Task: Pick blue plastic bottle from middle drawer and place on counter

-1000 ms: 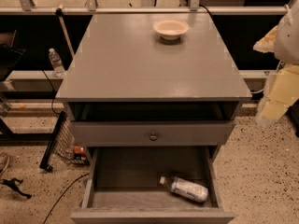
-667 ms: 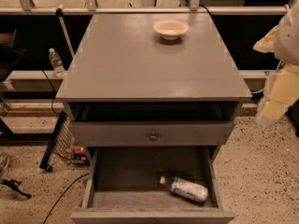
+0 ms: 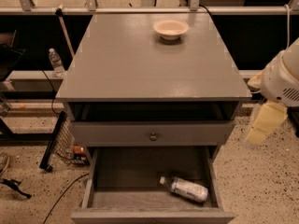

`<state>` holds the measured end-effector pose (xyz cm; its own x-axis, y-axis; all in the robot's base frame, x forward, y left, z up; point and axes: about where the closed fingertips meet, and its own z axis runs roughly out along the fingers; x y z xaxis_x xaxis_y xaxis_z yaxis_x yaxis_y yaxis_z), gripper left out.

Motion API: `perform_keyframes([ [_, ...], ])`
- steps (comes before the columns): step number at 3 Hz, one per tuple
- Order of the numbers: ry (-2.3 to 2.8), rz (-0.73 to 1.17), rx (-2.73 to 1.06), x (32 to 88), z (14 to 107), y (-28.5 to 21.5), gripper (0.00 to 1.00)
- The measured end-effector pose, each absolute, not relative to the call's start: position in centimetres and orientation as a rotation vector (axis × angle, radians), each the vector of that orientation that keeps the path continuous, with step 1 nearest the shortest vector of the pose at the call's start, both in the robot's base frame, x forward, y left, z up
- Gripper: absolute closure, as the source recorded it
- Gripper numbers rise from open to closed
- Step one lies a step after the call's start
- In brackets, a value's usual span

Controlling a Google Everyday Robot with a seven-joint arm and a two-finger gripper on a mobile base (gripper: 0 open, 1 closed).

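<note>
Off the right edge of the counter (image 3: 140,64), close to its front right corner: the gripper (image 3: 262,125), pale yellow, hanging below a bulky white arm housing (image 3: 282,78). Clear of the cabinet, touching nothing, holding nothing visible. Clenched or released: cannot tell.

Below the front edge, pulled out toward the camera: the middle drawer (image 3: 140,167), open, wide, grey, with a worn paler floor. Inside, toward the side under the front right corner: the blue plastic bottle (image 3: 187,188), lying on its side on the drawer floor, white cap pointing left and slightly back, pale label wrapped round its body. Near the drawer's front wall, close to the right wall. Well apart from the gripper.

Between worktop and open drawer: a dark open slot (image 3: 149,111), then a shallower drawer front (image 3: 117,133), closed, with a round metal knob (image 3: 153,136) at its middle.

On the counter, near the back edge and a little right of centre: a small pale bowl (image 3: 171,29), upright.

Beyond the left edge, low on a ledge: a clear water bottle (image 3: 56,62), upright. Under the front left corner, leaning against the cabinet: a black rack (image 3: 55,141). All around, a speckled floor (image 3: 261,190).
</note>
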<state>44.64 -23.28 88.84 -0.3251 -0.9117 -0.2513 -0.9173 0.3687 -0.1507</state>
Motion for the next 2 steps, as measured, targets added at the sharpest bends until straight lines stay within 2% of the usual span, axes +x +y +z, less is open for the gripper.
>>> perform_keyframes([
  [1,2.408,0.079,-1.561,44.79,82.96,-23.98,0.00],
  [2,2.407,0.086,-1.574,44.69,82.55,-23.79,0.00],
])
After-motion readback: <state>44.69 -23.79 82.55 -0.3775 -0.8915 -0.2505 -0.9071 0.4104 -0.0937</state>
